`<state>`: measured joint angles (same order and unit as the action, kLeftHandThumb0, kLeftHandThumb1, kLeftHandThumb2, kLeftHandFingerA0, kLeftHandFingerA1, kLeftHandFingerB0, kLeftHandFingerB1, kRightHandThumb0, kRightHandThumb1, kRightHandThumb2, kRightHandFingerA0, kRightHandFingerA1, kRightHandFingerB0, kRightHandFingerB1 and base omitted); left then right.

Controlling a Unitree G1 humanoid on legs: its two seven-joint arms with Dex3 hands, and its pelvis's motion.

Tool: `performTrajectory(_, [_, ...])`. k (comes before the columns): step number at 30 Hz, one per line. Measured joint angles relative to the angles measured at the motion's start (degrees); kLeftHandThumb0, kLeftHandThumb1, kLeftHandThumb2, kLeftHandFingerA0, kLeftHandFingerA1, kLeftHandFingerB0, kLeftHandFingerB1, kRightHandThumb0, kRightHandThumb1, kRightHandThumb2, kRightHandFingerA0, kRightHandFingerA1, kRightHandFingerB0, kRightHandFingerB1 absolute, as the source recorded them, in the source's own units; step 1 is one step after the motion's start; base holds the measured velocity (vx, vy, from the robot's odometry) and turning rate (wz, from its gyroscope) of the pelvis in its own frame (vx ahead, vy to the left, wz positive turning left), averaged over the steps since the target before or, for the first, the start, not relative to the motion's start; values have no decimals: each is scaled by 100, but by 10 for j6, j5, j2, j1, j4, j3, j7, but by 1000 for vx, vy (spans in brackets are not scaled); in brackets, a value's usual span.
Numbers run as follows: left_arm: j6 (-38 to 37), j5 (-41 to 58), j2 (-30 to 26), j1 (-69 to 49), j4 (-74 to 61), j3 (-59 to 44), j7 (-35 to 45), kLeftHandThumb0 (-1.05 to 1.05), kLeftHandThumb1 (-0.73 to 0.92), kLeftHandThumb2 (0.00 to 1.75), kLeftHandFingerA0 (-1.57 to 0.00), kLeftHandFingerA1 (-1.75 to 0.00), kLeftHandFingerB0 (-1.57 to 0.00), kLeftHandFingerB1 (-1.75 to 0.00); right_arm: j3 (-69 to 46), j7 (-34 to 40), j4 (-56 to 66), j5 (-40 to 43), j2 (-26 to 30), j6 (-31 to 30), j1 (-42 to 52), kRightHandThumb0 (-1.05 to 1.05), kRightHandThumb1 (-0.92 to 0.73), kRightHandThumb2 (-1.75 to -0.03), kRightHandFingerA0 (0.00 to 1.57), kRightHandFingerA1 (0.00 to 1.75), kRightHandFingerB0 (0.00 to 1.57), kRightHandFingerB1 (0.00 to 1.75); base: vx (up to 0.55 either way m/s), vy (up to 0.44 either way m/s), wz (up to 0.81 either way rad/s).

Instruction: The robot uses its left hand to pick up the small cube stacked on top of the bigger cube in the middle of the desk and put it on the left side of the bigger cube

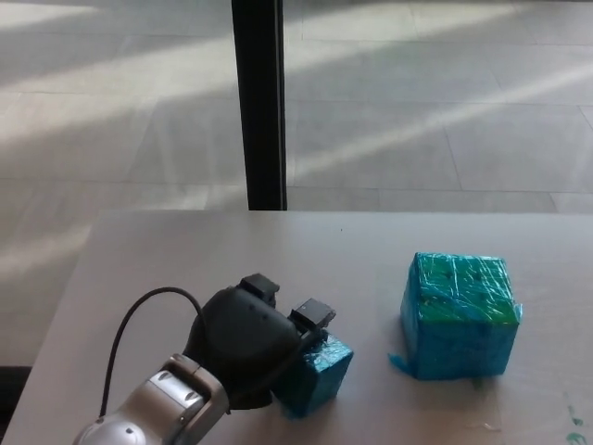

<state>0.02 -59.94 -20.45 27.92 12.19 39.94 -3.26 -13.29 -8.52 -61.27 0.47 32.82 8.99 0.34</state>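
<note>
One left hand (250, 343) open beside small cube (317, 373) on desk (371, 260).

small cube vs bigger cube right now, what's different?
The small cube is clearly smaller than the bigger cube. It sits turned at an angle to the bigger cube, against the left hand; the bigger cube stands apart to its right, untouched. Both are wrapped in teal-green tape and rest on the desk.

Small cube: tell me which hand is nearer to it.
Left. The left hand is right against the small cube on its left side, fingers open, on the desk. The right hand is not in view.
</note>
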Motion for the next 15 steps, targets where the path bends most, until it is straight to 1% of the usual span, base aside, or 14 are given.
performTrajectory(1, [2, 2, 1, 0, -8, -2, 11, -101, 54, 103, 0, -31, 0, 0, 0, 0, 1, 0, 0, 0, 0, -64, -40, -113, 43, 137, 40, 113, 0, 0, 0])
performTrajectory(3, [4, 4, 3, 0, -17, -4, 22, -102, 53, 106, 0, -28, 0, 0, 0, 0, 2, 0, 0, 0, 0, -66, -39, -111, 42, 138, 38, 114, 0, 0, 0])
performTrajectory(4, [6, 5, 4, 0, -25, -5, 33, -103, 52, 107, 0, -27, 0, 0, 0, 0, 3, 0, 0, 0, 0, -68, -39, -110, 36, 137, 38, 115, 0, 0, 0])
performTrajectory(5, [7, 7, 5, 0, -31, -7, 41, -104, 53, 108, 0, -28, 0, 0, 0, 0, 4, 0, 0, 0, 0, -71, -36, -109, 40, 133, 35, 109, 0, 0, 0])
performTrajectory(7, [9, 11, 6, 0, -43, -11, 57, -105, 55, 108, -2, -27, 0, 0, 0, 0, 4, 0, 0, 0, 0, -67, -37, -109, 42, 134, 36, 108, 0, 0, 0])
performTrajectory(9, [13, 18, 9, 0, -55, -18, 73, -104, 54, 109, 0, -29, 0, 0, 1, 0, 4, 0, 0, 0, 0, -68, -36, -107, 41, 134, 35, 109, 0, 0, 0])
performTrajectory(10, [14, 22, 11, 0, -61, -23, 82, -105, 58, 109, 0, -29, 0, 0, 2, 0, 4, 0, 0, 0, 0, -66, -38, -108, 36, 133, 38, 111, 0, 0, 0])
performTrajectory(11, [16, 26, 13, 0, -68, -28, 90, -102, 57, 104, -3, -33, 0, 0, 2, 0, 4, 0, 0, 0, 0, -65, -37, -108, 40, 132, 39, 110, 0, 0, 0])
performTrajectory(13, [21, 38, 18, 1, -80, -44, 108, -101, 56, 104, -3, -34, 0, 0, 2, 0, 4, -1, 0, 0, 0, -66, -36, -107, 41, 133, 39, 109, 0, 0, 0])
performTrajectory(15, [25, 49, 21, 2, -92, -60, 123, -101, 57, 105, -2, -37, 0, 0, 2, 0, 4, 0, 0, 0, 0, -66, -35, -110, 41, 137, 38, 113, 0, 0, 0])
